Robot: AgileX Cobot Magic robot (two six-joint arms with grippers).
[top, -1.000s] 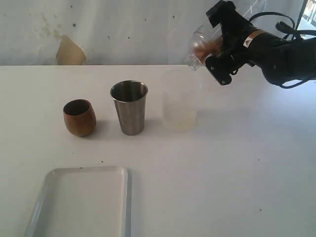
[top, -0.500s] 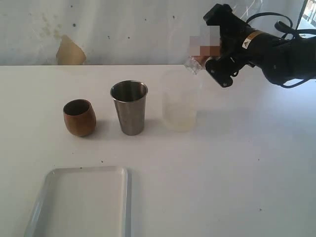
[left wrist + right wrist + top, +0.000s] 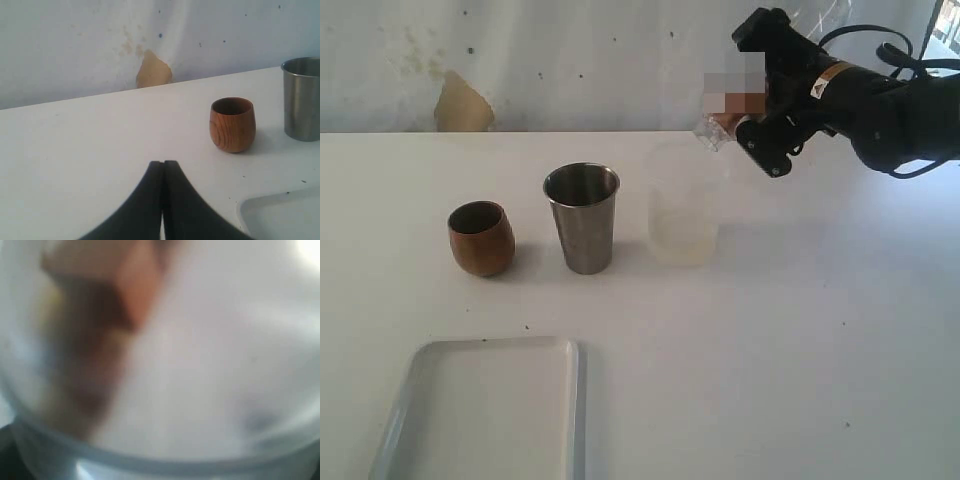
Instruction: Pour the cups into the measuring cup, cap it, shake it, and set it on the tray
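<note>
Right at the front, the tray (image 3: 576,400) lay flat on the white surface (image 3: 800,340), over on the left. The left claw (image 3: 163,167) showed only in its own wrist view. Its 2 fingers (image 3: 150,200) were pressed tight together with nothing between them, well above the surface, with a corner of the tray just beside them.

Further back we had 3 vessels standing upright in a row, each apart from the next. The wooden cup (image 3: 480,238) was on the left and the steel tumbler (image 3: 583,218) in the middle. The measuring cup (image 3: 684,205) was on the right, with a pale yellowish tint at its base.

Up behind that row, the right claw (image 3: 748,88) hung in the air. Its jaws were spread wide around a clear plastic piece (image 3: 710,130) and gripped it from both sides. Part of that piece was blurred out, so we could not tell what it was. It sat above and slightly right of the measuring cup's mouth, and we could not tell whether it touched the rim. In the right wrist view it filled the whole picture (image 3: 160,365), out of focus.

Beyond it all stood the wall (image 3: 580,50), with a tan patch (image 3: 460,105).
</note>
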